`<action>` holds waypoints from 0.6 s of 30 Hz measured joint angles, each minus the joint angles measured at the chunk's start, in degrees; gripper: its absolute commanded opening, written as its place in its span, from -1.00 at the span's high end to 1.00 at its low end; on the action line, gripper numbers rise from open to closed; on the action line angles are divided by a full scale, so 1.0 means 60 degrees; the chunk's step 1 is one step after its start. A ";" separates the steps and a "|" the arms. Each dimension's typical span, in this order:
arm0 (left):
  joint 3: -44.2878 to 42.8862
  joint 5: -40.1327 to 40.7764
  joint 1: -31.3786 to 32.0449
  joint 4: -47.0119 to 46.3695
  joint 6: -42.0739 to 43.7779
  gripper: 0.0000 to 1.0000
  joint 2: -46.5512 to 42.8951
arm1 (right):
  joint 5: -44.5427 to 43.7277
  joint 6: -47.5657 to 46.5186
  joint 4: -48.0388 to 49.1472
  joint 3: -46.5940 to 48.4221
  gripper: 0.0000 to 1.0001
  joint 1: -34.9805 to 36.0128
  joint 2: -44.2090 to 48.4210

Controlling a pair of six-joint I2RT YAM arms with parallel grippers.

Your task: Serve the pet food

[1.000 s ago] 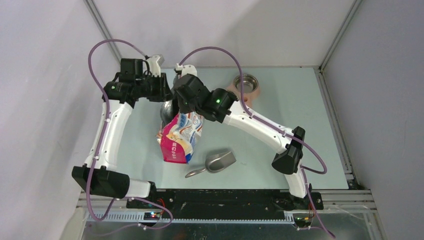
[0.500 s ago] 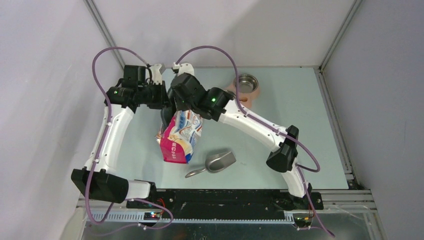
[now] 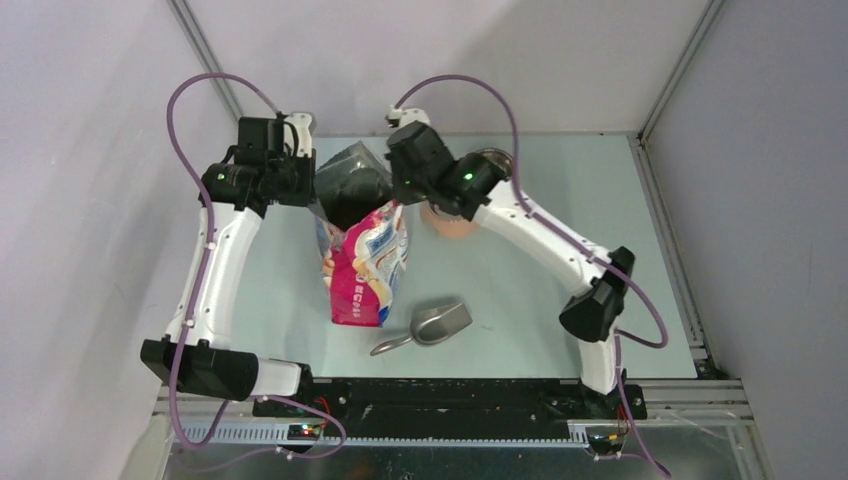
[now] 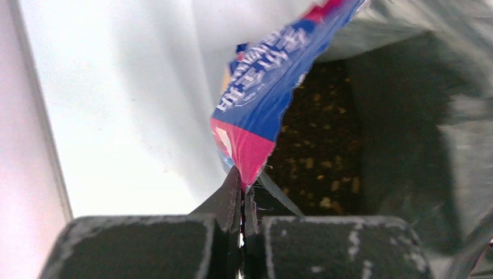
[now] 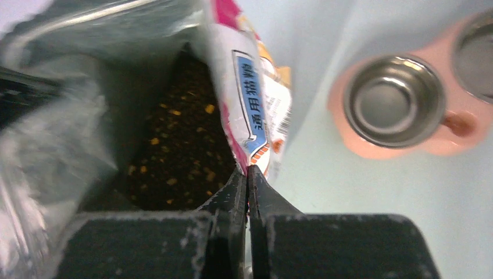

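The pink-white-blue printed bag (image 3: pixel 365 265) stands on the table's left part, its mouth (image 3: pixel 350 185) pulled wide between my two arms. My left gripper (image 4: pixel 243 183) is shut on the bag's left rim (image 4: pixel 258 104). On the right rim (image 5: pixel 241 110) my right gripper (image 5: pixel 248 174) is shut too. Inside lies the pet food (image 5: pixel 177 145), dark brown kibble with some lighter bits; the same pet food (image 4: pixel 320 151) shows in the left wrist view. In the top view the left gripper (image 3: pixel 312 195) and the right gripper (image 3: pixel 398 200) sit at opposite sides of the mouth.
A grey metal scoop (image 3: pixel 430 325) lies on the table right of the bag's base. A pink feeder with steel bowls (image 5: pixel 395 104) sits at the back right, partly under my right arm (image 3: pixel 500 210). Walls close in at the left, back and right.
Both grippers have closed on the bag's rims and moved apart, the right one toward the right. The bag's mouth has spread open and the bag stands more upright.
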State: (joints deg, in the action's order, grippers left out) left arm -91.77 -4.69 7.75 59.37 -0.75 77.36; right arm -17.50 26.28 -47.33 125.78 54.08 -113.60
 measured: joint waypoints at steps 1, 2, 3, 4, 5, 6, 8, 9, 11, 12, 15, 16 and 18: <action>-0.0131 0.0259 0.0000 0.0073 0.0102 1.00 0.0007 | 0.0069 -0.0033 -0.0127 -0.0171 1.00 -0.0153 0.0222; -0.0244 0.0452 0.0000 0.0186 0.0149 1.00 0.0007 | 0.0127 -0.0069 -0.0244 -0.0423 1.00 -0.0342 0.0499; -0.0350 0.0590 0.0000 0.0364 0.0200 1.00 0.0022 | 0.0138 -0.0091 -0.0321 -0.0627 1.00 -0.0506 0.0729; -0.0503 0.0688 0.0011 0.0572 0.0219 1.00 0.0058 | 0.0157 -0.0142 -0.0342 -0.0780 1.00 -0.0630 0.0911; -0.0645 0.0692 0.0051 0.0729 0.0226 1.00 0.0117 | 0.0178 -0.0197 -0.0346 -0.0882 1.00 -0.0667 0.1016; -0.0823 0.0678 0.0091 0.0878 0.0259 1.00 0.0200 | 0.0178 -0.0259 -0.0331 -0.0951 1.00 -0.0729 0.1078; -0.1100 0.0576 0.0127 0.1107 0.0401 0.82 0.0390 | 0.0208 -0.0426 -0.0277 -0.0994 1.00 -0.0725 0.1107; -0.1213 0.0452 0.0124 0.1177 0.0466 0.46 0.0492 | 0.0280 -0.0506 -0.0248 -0.1002 0.98 -0.0721 0.1111; -0.1359 0.0066 0.0106 0.1235 0.0565 0.06 0.0612 | 0.0590 -0.0710 -0.0153 -0.1024 0.62 -0.0732 0.1111; -0.1377 -0.0182 0.0084 0.1180 0.0557 -0.11 0.0619 | 0.0780 -0.0838 -0.0073 -0.1056 0.37 -0.0739 0.1111; -0.1209 -0.0878 0.0051 0.1009 0.0353 -0.21 0.0514 | 0.1224 -0.1359 0.0255 -0.1064 0.11 -0.0732 0.1111; -0.1100 -0.1042 0.0044 0.0980 0.0280 -0.22 0.0474 | 0.1381 -0.1603 0.0397 -0.1027 0.07 -0.0703 0.1107; -0.0889 -0.1282 0.0036 0.0984 0.0080 -0.24 0.0444 | 0.1541 -0.2095 0.0557 -0.0863 0.03 -0.0627 0.1016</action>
State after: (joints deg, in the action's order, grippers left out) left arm -97.10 -12.38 7.97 65.28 -0.27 80.03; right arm -8.25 13.72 -43.99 120.60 50.33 -107.50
